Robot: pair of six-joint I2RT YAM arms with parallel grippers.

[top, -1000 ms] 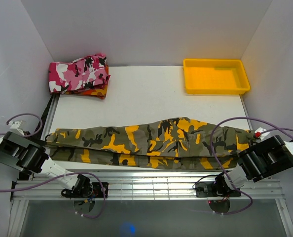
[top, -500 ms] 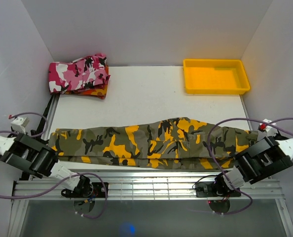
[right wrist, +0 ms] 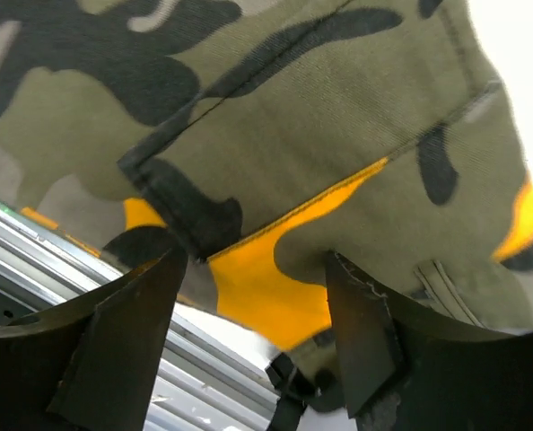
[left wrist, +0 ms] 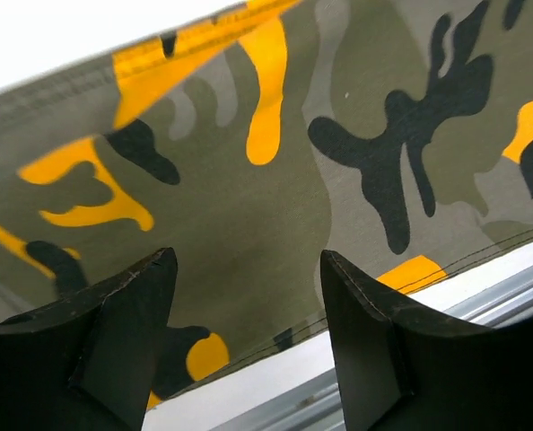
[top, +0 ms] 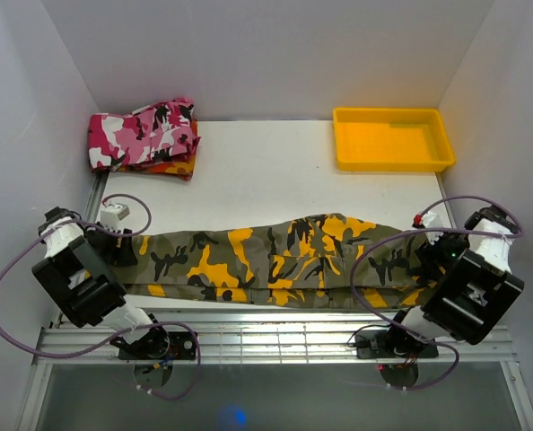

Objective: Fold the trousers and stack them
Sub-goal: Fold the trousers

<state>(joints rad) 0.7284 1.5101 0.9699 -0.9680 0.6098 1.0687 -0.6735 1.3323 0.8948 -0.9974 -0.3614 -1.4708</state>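
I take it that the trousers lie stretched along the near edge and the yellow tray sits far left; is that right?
Not quite: the top view shows the tray far right; the pink garment is far left. The trousers do lie stretched along the near edge.

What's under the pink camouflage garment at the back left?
A red-orange garment lies under the pink garment; only its near edge peeks out. The rest is covered.
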